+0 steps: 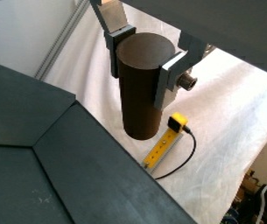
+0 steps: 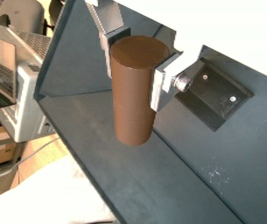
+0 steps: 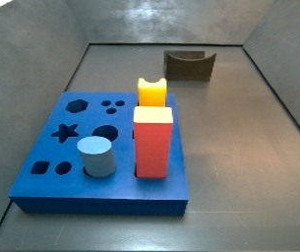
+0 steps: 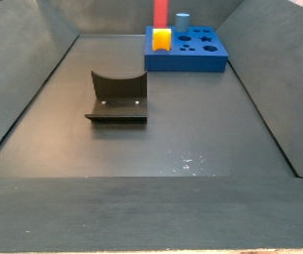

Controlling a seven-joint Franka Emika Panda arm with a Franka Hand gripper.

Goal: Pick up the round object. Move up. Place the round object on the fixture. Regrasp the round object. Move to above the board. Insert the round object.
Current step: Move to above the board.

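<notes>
Above the bin, outside both side views, the gripper appears in both wrist views with its silver fingers clamped on the upper end of the round object, a reddish-brown cylinder hanging lengthwise below the pads. In a wrist view the fixture lies beyond the peg on the dark floor; in the other wrist view, white sheeting and a yellow sensor on a yellow rail with a black cable lie outside the bin wall.

In a side view the board, a flat blue block, lies at 7 o'clock on the floor, carrying a tall red block, a yellow piece at the red block's far end and a light-blue cylinder; star, hexagon and round holes stand open. The fixture stands at 1 o'clock, well apart from the board. The grey floor is enclosed by sloping dark walls.
</notes>
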